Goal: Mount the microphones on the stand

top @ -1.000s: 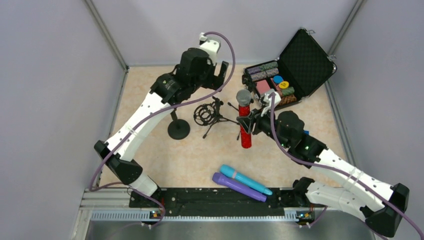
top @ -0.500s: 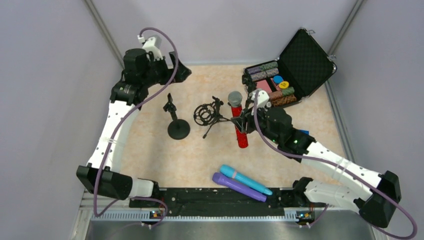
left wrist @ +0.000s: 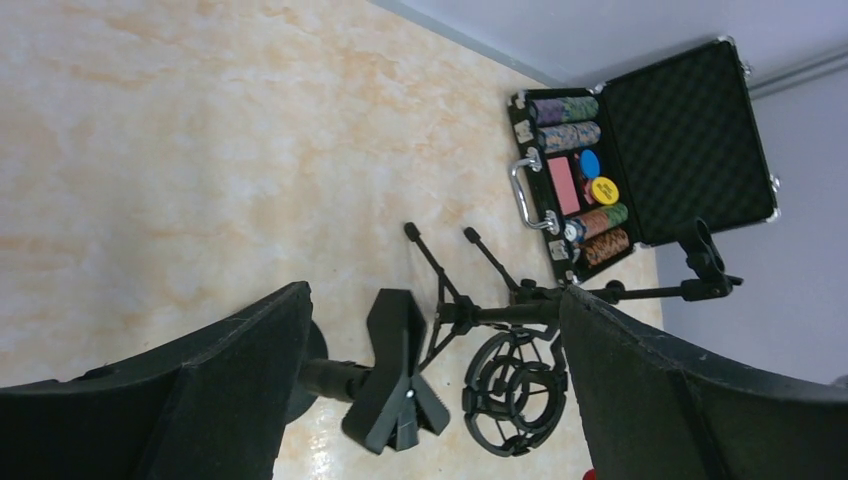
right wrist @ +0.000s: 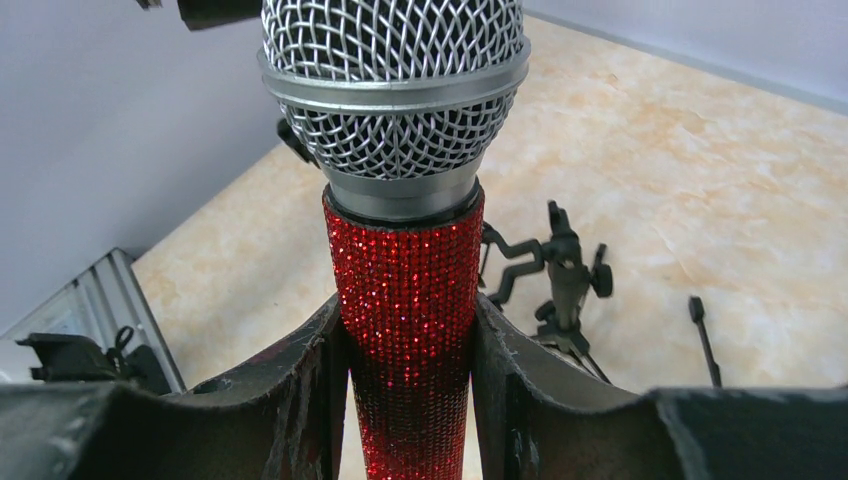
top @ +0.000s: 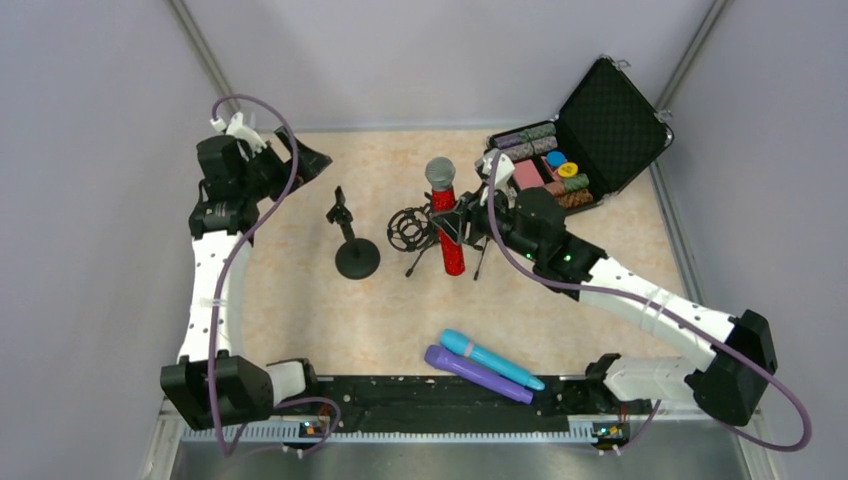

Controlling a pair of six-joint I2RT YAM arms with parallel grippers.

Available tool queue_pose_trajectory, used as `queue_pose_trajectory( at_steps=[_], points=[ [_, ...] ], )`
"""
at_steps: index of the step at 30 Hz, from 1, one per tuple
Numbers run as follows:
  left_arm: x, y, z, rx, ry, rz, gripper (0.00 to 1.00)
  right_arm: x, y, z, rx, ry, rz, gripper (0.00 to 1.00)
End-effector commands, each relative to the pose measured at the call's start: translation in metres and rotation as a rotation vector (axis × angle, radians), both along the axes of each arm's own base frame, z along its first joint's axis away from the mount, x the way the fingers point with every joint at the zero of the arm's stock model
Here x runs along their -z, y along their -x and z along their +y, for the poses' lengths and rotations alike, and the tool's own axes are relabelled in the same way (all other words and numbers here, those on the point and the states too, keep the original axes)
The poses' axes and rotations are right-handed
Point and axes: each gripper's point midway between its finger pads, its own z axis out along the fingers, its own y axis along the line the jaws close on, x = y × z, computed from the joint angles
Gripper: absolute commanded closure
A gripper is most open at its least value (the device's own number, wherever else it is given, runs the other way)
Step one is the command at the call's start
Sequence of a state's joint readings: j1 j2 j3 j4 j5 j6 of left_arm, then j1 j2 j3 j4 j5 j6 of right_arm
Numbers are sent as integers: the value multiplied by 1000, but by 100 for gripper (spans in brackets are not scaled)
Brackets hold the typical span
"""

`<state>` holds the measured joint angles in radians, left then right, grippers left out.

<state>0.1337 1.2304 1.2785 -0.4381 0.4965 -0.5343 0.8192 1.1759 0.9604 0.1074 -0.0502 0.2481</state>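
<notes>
Red microphone [top: 447, 238] clamped in the right gripper [top: 453, 226], centre of the frame.
Both fingers [right wrist: 512, 390] squeeze its glittery body, just beside the tripod stand [top: 412, 230]. The blue microphone [top: 490, 359] and purple microphone [top: 476, 373] lie together on the surface [top: 300, 300], lower centre. Left gripper [top: 305, 160], upper left, gapes wide, holding nothing.

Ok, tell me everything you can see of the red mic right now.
The red mic has a glittery red handle that looks studded with tiny stones, a silver collar and a rounded silver wire-mesh head. It is about upright, head up, clamped at mid-handle between the jaws of the right gripper, one on each side. It is mid-table, just right of the stand's black ring mount. I cannot tell whether it touches the stand or the table.
</notes>
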Motion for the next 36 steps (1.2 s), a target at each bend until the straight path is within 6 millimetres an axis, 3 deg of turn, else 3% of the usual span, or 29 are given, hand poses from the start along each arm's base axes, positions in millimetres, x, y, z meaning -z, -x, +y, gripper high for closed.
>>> queue_pose_trajectory(
  at_steps=[1, 13, 21, 28, 36],
  points=[
    [-15, 9, 19, -81, -49, -91, 3, -69, -1, 20, -74, -187, -94, 100],
    [21, 23, 49, -193, -232, -67, 4, -117, -7, 49, -167, -319, -207, 100],
    [43, 26, 50, -183, -258, -48, 5, -144, -15, 45, -131, -357, -445, 100],
    [53, 28, 48, -166, -274, -75, 5, -149, -10, 55, -192, -345, -582, 100],
    [66, 30, 42, -141, -256, -98, 6, -139, 9, 74, -352, -345, -662, 100]
  ],
)
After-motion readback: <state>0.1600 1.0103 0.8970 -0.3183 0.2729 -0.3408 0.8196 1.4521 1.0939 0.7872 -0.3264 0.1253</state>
